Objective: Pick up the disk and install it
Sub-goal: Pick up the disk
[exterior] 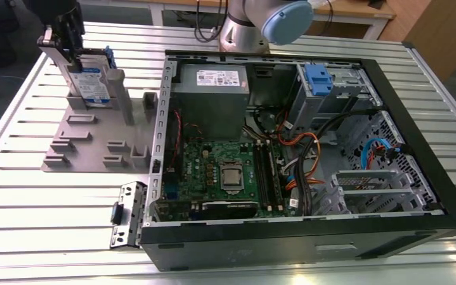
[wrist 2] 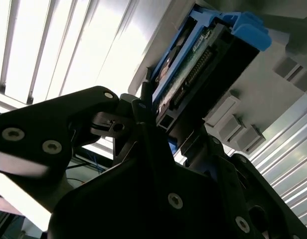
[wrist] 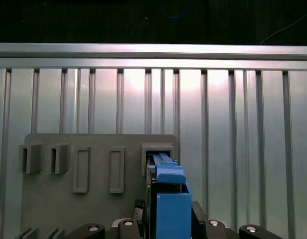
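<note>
The disk (exterior: 91, 83), a silver drive with a white-and-blue label in blue carrier rails, stands on edge in a slot of the grey holder plate (exterior: 93, 148) at the exterior view's upper left. My gripper (exterior: 73, 56) comes down on its upper end. In the second wrist view the black fingers (wrist 2: 143, 107) sit at both sides of the disk (wrist 2: 203, 64), but the gripper (wrist 2: 168, 122) is not yet shut on it. In the first wrist view the disk's blue rail (wrist: 168, 199) runs from the gripper (wrist: 167, 216) to the plate's slot (wrist: 158, 149).
An open computer case (exterior: 418, 119) lies to the exterior view's right of the plate. It holds a grey power supply (exterior: 212, 89), a green board (exterior: 220, 172) and a metal drive cage with a blue bracket (exterior: 317, 77). Everything rests on a slatted metal table (exterior: 46, 208).
</note>
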